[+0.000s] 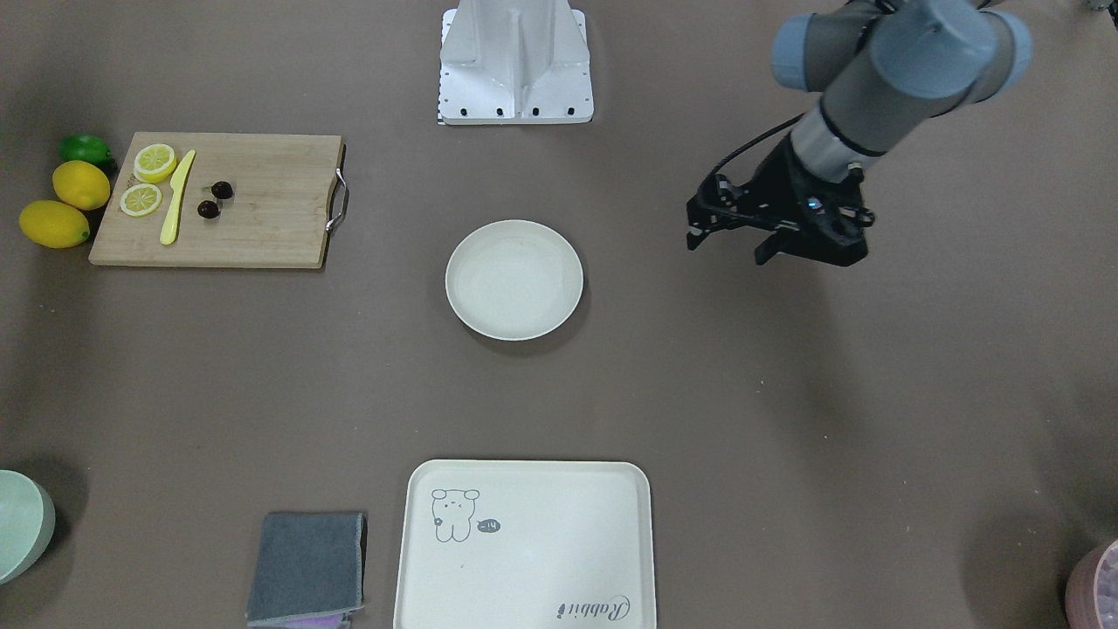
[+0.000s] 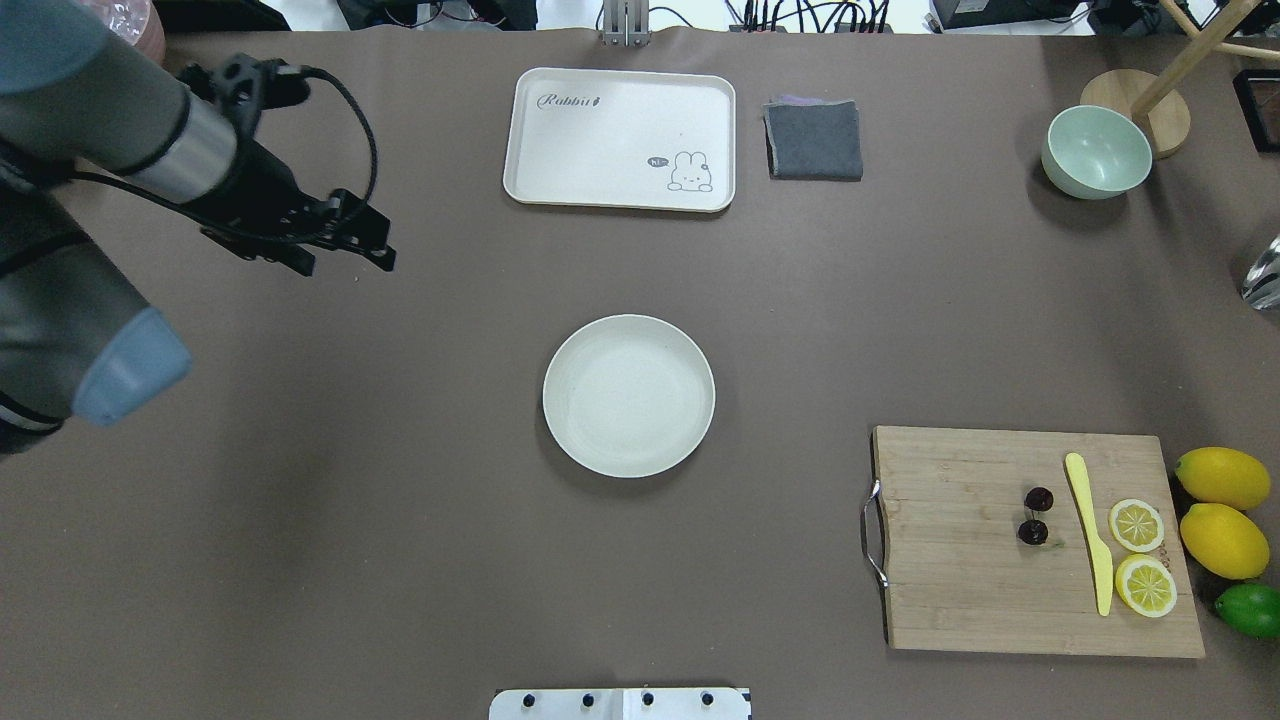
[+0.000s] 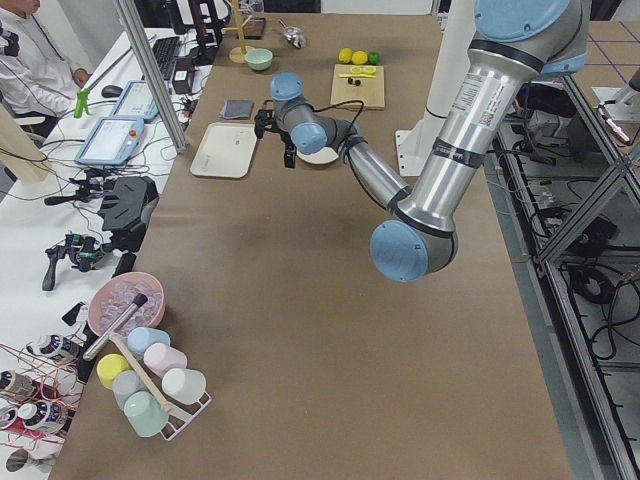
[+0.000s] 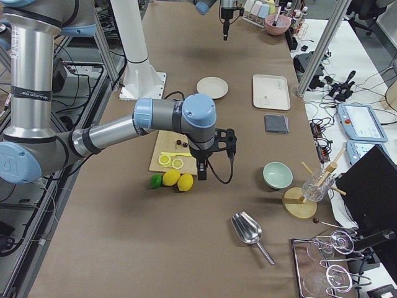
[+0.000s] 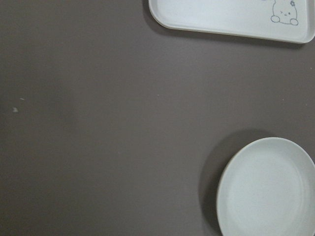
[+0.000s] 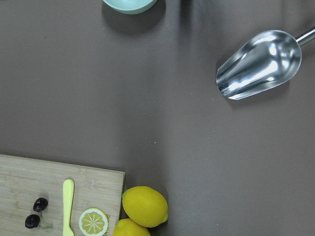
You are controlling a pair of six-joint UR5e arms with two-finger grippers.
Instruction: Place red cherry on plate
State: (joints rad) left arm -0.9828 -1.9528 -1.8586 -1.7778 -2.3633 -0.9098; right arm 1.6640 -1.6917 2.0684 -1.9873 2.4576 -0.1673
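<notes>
The red cherry [image 2: 1035,515], a dark pair joined by stems, lies on the wooden cutting board [image 2: 960,590] at the table's right, beside a yellow knife [image 2: 1090,535]. It also shows in the front view, cherry [image 1: 215,199], and the right wrist view, cherry [image 6: 35,213]. The off-white plate [image 2: 628,395] sits empty at the table's middle. My left gripper [image 2: 345,262] hovers open and empty, far left of the plate. My right gripper [image 4: 201,171] shows only in the right side view, above the lemons beside the board; it is open.
Two lemon slices [image 2: 1140,555], two lemons [image 2: 1220,510] and a lime [image 2: 1250,610] crowd the board's right end. At the far edge are a cream tray [image 2: 620,135], a grey cloth [image 2: 813,140] and a green bowl [image 2: 1095,150]. A metal scoop [image 6: 258,64] lies beyond.
</notes>
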